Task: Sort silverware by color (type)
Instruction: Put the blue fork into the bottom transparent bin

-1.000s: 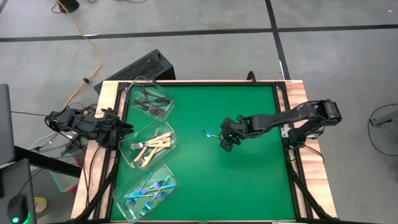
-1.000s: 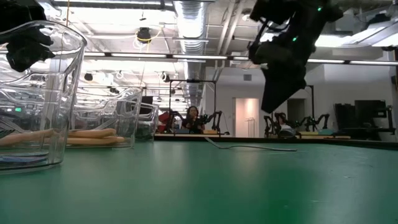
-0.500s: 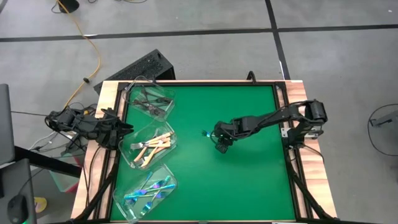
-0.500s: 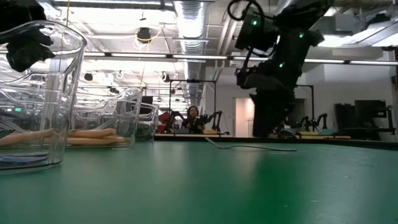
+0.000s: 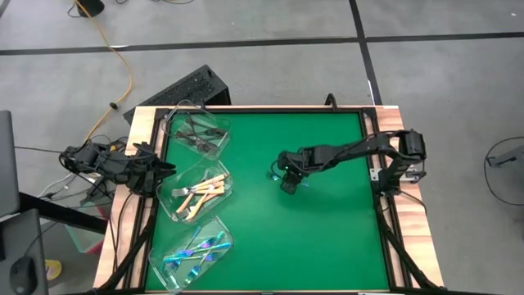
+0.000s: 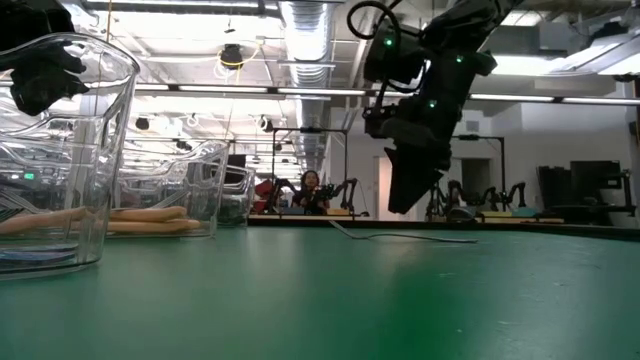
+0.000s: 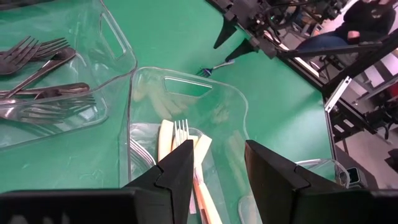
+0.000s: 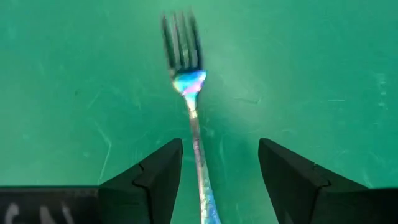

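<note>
One iridescent blue-purple fork (image 8: 188, 93) lies flat on the green mat near the table's middle (image 5: 275, 175), tines toward the left edge. My right gripper (image 8: 214, 171) hangs just above the fork's handle, open, pointing steeply down, one finger on each side of it; in the low view it (image 6: 403, 200) is clear of the mat. My left gripper (image 7: 217, 168) waits open at the table's left edge (image 5: 162, 170), over the tub of cream-handled forks (image 7: 180, 146). The rest of the silverware lies in three clear tubs.
Along the mat's left side stand three clear tubs: the far one (image 5: 199, 131) with dark grey forks, the middle one (image 5: 196, 190) with cream-handled forks, the near one (image 5: 192, 252) with iridescent forks. Bare green mat (image 5: 327, 238) lies to the right and near side.
My right gripper has gone toward the table's left edge and sunk, coming over the handle of the lone fork. The fork has stayed where it was.
</note>
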